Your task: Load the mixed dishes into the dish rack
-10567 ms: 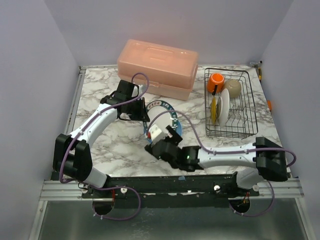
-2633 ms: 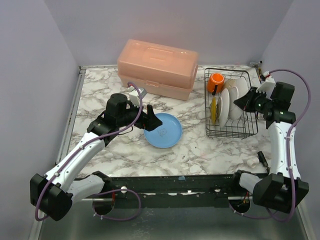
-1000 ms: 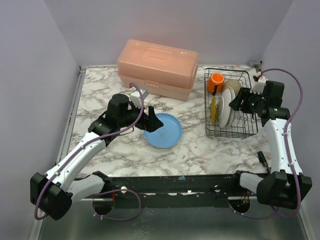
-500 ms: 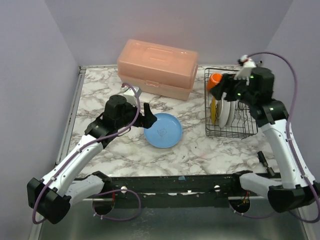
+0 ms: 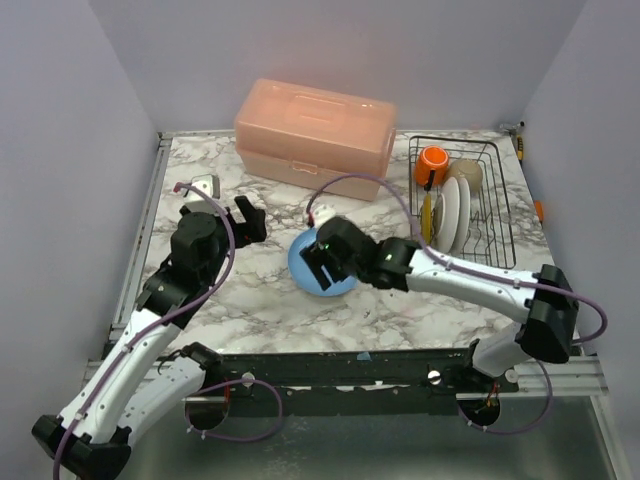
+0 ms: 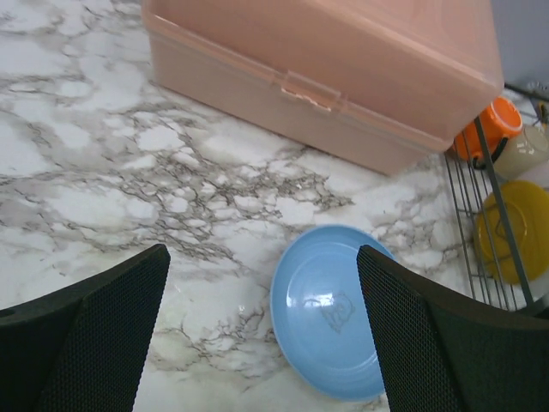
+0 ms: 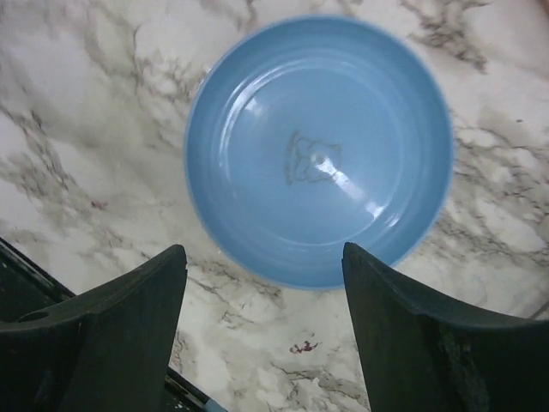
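1. The right gripper (image 7: 262, 253) hangs over the marble table (image 7: 77, 103), its jaws spread wide with nothing between them.
2. The blue plate (image 7: 317, 146) lies flat on the table, right below this gripper and a little ahead of its tips. In the wrist view, the plate's near rim sits in the gap between the two fingers (image 7: 129, 326). How high the tips stand above the rim cannot be told.
3. The left gripper (image 6: 262, 257) is likewise wide apart and empty, raised above the marble.
4. From the left gripper, the blue plate lies ahead and towards its right finger, clearly apart from both fingers.
5. The pink box (image 6: 343, 51) stands further ahead of the left gripper, beyond the plate.
6. The dish rack (image 5: 465, 262) stands well off to the right of the right gripper.
7. Inside the rack, the orange mug (image 5: 432, 160) and cream bowl (image 5: 468, 173) sit at the far end. The white plates (image 5: 452, 210) and the yellow plate (image 5: 428, 222) stand upright on edge nearer the front.
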Action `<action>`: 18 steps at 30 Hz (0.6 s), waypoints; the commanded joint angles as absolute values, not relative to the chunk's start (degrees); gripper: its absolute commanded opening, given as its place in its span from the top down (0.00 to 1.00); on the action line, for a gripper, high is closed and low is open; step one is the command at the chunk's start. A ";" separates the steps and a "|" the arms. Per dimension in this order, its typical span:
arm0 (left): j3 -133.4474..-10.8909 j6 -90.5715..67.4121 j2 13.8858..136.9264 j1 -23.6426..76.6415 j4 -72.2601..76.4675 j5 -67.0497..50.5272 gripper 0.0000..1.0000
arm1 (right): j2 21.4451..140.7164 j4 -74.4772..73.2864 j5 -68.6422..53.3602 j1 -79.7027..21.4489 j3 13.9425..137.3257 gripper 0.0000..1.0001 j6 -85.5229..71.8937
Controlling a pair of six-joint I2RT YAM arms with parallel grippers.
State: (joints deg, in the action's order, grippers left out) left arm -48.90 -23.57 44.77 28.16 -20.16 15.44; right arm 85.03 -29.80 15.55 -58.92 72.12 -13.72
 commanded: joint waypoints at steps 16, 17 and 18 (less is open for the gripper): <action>-44.47 -24.69 36.67 27.86 -15.88 27.51 0.09 | 104.16 -12.68 40.98 -81.37 64.28 0.36 8.80; -44.46 -24.70 36.64 27.86 -15.81 27.43 0.09 | 104.08 -12.21 40.83 -81.30 64.09 0.36 8.94; -44.41 -24.70 36.56 27.86 -15.80 27.35 0.09 | 104.07 -11.91 40.64 -81.20 64.07 0.36 9.03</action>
